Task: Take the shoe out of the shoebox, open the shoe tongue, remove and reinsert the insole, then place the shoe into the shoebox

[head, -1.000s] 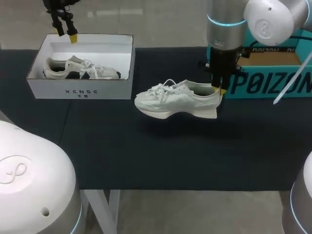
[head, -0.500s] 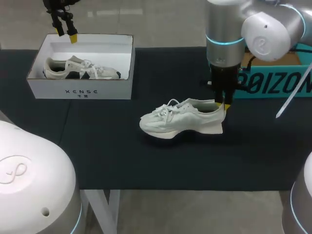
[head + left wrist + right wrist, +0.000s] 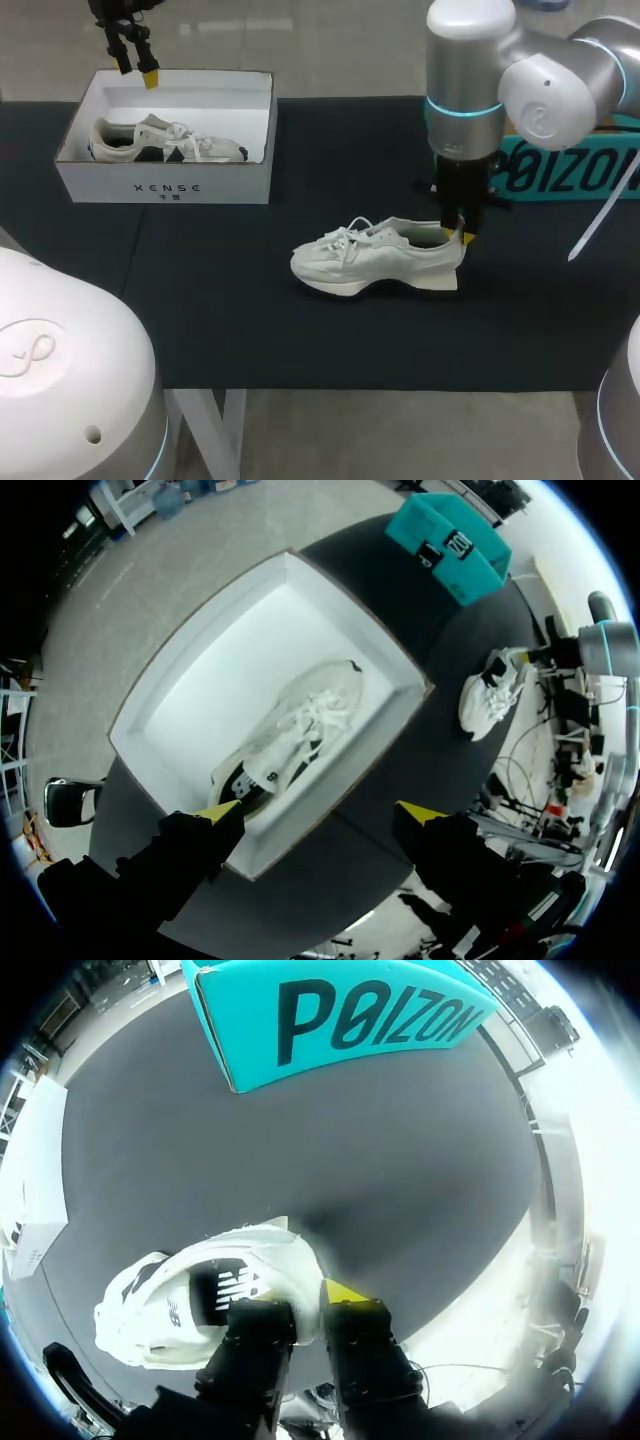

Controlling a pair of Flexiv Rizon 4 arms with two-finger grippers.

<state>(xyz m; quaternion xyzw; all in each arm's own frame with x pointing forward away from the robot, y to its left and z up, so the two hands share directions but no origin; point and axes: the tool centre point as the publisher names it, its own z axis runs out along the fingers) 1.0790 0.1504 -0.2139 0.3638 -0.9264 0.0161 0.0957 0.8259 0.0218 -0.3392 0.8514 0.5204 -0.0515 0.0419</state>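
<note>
- The white shoe [image 3: 375, 255] sits sole-down on the dark counter [image 3: 250, 330], near the teal shoebox [image 3: 560, 170]
- The right tool [image 3: 461, 232] pinches its heel collar
- The left tool [image 3: 318, 810] is spread wide and empty above the white box [image 3: 165, 185]
- The shoe is likely light, with a soft upper and a stiffer sole, so the heel collar looks the firmest hold

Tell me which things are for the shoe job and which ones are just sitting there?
For the job:
- white shoe, pinched at its heel by the right claw
- teal shoebox behind it, probably its box

Just lying about:
- white box with another shoe inside
- left claw, open above that box, holding nothing
</note>
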